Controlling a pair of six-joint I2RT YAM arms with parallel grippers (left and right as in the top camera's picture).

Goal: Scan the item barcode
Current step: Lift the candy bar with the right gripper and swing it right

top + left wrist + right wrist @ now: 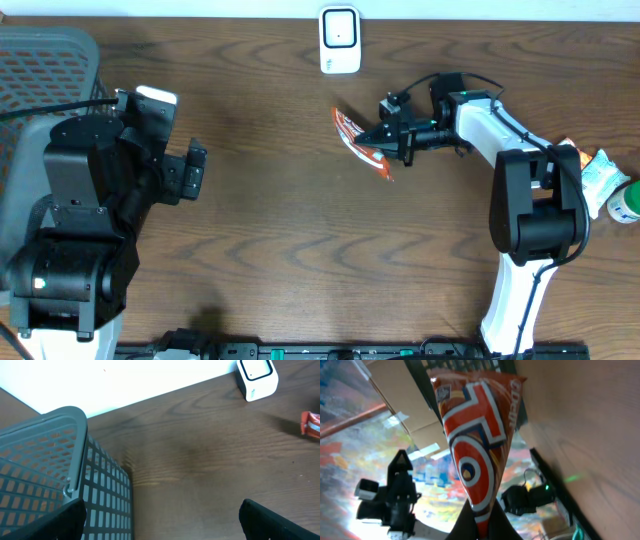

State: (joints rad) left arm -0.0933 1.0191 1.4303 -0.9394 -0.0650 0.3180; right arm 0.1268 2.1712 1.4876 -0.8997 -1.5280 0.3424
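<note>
Overhead, the right gripper [385, 138] is clamped on the middle of a red-orange snack bag [358, 140], which lies slantwise near the white scanner [339, 40] but apart from it, on the side toward the robot. Whether the bag touches the table [300, 250] cannot be told. In the right wrist view the fingers pinch the bag around its middle, and part of it stands up from them, its printed face to the camera; no barcode can be made out on that face.

The left gripper [190, 170] sits well apart at the left of the table, beside a grey basket [50, 60]. In the left wrist view its fingers [280, 522] stand wide with nothing between them, over bare wood next to the basket's [75, 445] rim. The scanner [257, 377] shows at that view's top right and a bit of the bag [311, 424] at its right edge.

A white packet [600, 175] and a green-capped bottle [625, 205] lie at the table's far right.
</note>
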